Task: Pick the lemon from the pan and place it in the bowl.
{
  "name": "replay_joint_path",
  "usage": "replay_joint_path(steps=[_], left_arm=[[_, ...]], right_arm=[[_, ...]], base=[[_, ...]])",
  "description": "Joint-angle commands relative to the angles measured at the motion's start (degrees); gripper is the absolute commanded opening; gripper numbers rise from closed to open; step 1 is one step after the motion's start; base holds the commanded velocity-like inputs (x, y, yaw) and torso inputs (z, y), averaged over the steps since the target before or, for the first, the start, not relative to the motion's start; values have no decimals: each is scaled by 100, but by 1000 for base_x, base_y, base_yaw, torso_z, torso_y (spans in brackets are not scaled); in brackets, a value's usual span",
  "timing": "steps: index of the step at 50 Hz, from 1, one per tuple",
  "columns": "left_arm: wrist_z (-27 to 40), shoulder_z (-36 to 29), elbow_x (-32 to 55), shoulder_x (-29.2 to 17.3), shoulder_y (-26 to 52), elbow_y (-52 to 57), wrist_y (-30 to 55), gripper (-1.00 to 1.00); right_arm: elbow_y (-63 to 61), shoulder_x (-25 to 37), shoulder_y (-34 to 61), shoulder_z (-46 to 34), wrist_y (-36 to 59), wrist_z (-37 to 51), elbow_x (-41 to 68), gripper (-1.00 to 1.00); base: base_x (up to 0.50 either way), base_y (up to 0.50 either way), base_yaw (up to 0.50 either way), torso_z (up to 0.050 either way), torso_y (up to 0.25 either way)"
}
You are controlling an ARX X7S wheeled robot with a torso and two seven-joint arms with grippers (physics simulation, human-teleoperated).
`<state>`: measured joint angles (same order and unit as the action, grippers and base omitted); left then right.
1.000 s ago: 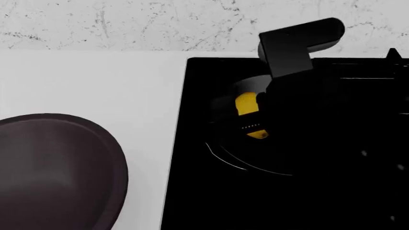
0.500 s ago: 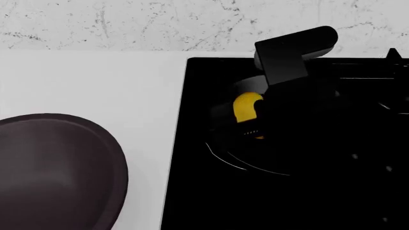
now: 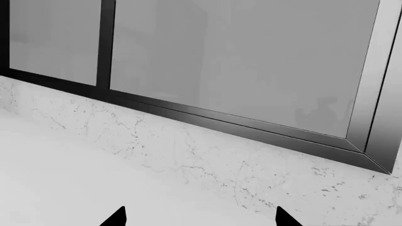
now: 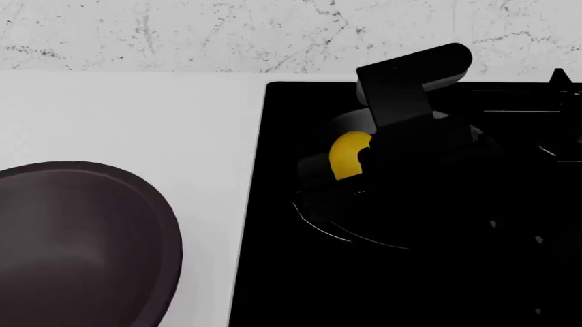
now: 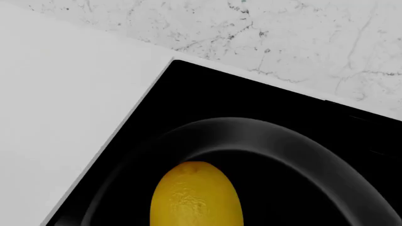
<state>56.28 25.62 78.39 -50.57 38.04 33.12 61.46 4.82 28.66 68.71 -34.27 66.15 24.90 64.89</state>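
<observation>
Head view hides much: the right arm's black body lies over the dark cooktop [image 4: 272,272] and covers most of the pan [image 4: 314,221], of which only a thin curved rim glint shows at the near-left. The right tool [image 4: 364,174] merges with the black around it, so its fingers cannot be separated from the arm, and whether it pinches the lemon [image 4: 348,155] or merely sits against it cannot be told. About half of the lemon shows, a bright yellow smooth curve at the arm's left edge, above the pan's rim glint; whether it rests on the pan floor is unclear. The bowl [image 4: 82,238] is cut off by the left and bottom borders: dark brown-maroon, matte, deep, standing on the white tabletop [image 4: 136,116] well apart from the pan, to its left.

Right wrist view gives the lemon more plainly: oval, finely pitted skin, its lower end cut by the frame edge, inside the pan's black wall. No fingers appear there.

Left wrist view shows only two dark tips of the left tool [image 3: 199,217], spread wide apart, before a marble backsplash [image 3: 188,155] and a dark-framed window [image 3: 251,70]
</observation>
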Motion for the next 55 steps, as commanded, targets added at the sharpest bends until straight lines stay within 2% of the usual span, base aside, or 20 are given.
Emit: replay_joint_path(steps=[1,43,51,52,55], left_arm=[[-45,54,-47,16,-115,8,-50,100],[-127,98,-197,31,-363,2,-172,100],[-290,58,-465,105,-537,-34,-285,100],[-299,61,-476,113,-552,-53,-293,100],[-284,71,-469,107,-568,-45,-289,100]], right_arm=[[18,3,-29,-58,-18,-27,-16,100],[578,-149,28,-385,-349,-429,-365,100],[694,-198,-4,-470,-449,-539,-446,100],[698,-202,-16,-481,-470,-515,-474,-100],[695,-199,-6,-511,-510,-529,-522,-100]], base=[[0,0,0,0,0],[0,0,0,0,0],[1,0,0,0,0],[0,0,3,0,0],[0,0,1,0,0]])
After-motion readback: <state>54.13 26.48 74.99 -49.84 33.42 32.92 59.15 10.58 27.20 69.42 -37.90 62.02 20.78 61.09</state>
